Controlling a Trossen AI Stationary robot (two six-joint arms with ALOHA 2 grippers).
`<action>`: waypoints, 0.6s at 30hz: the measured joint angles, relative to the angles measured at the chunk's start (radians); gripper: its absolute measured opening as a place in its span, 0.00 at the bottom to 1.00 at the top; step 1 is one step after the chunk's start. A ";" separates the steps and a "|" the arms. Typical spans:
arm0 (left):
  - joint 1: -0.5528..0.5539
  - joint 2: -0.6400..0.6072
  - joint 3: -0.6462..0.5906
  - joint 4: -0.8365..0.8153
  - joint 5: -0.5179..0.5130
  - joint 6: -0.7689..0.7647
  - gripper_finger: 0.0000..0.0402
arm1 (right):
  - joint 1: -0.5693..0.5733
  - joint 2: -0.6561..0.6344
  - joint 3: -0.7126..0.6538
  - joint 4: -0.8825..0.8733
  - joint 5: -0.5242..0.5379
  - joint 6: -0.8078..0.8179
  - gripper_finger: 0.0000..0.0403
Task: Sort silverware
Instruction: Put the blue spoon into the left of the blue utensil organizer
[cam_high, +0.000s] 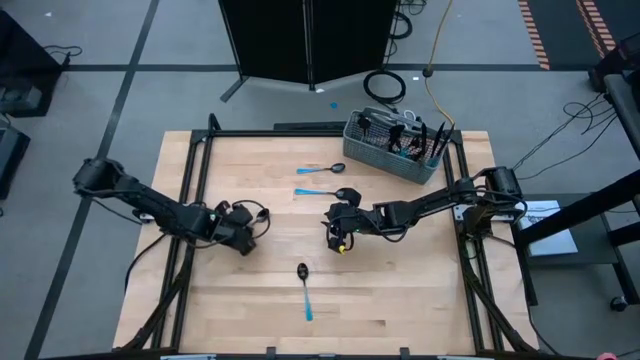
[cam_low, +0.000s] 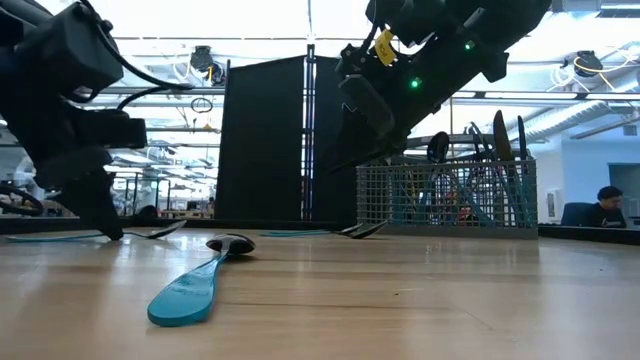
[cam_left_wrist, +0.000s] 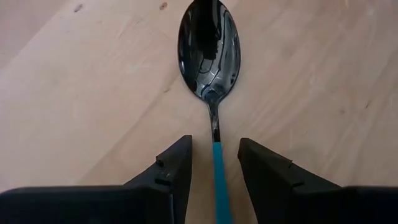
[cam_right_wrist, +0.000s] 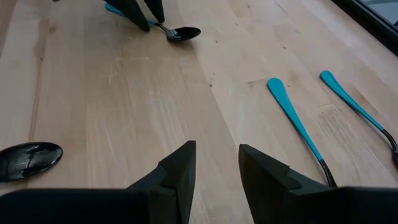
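A spoon (cam_left_wrist: 208, 50) with a dark bowl and light-blue handle lies on the wooden table. My left gripper (cam_left_wrist: 214, 146) is open over it at the table's left middle (cam_high: 243, 235). Its fingers point steeply down and stand on either side of the handle (cam_left_wrist: 218, 177), with a gap showing on both sides. My right gripper (cam_right_wrist: 217, 152) is open and hangs above the table's middle (cam_high: 337, 232) with nothing between its fingers. Two spoons (cam_high: 320, 169) (cam_high: 325, 192) lie side by side farther back. Another spoon (cam_high: 304, 285) lies near the front edge.
A grey wire-mesh basket (cam_high: 400, 145) stands at the table's far right with several pieces of silverware upright in it. A dark frame (cam_high: 200, 150) borders the table. Bare wood lies between the two grippers and along the front. A person sits far off in the room (cam_low: 605, 205).
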 joint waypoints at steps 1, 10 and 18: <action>0.004 -0.001 -0.004 0.006 0.003 0.000 0.33 | 0.000 0.000 0.000 0.000 0.000 0.001 0.28; 0.023 0.000 -0.010 0.015 0.014 0.030 0.15 | 0.001 0.000 0.000 -0.001 -0.013 0.016 0.28; 0.039 -0.009 -0.005 0.028 0.006 0.065 0.01 | 0.001 -0.029 0.000 -0.036 -0.066 0.047 0.28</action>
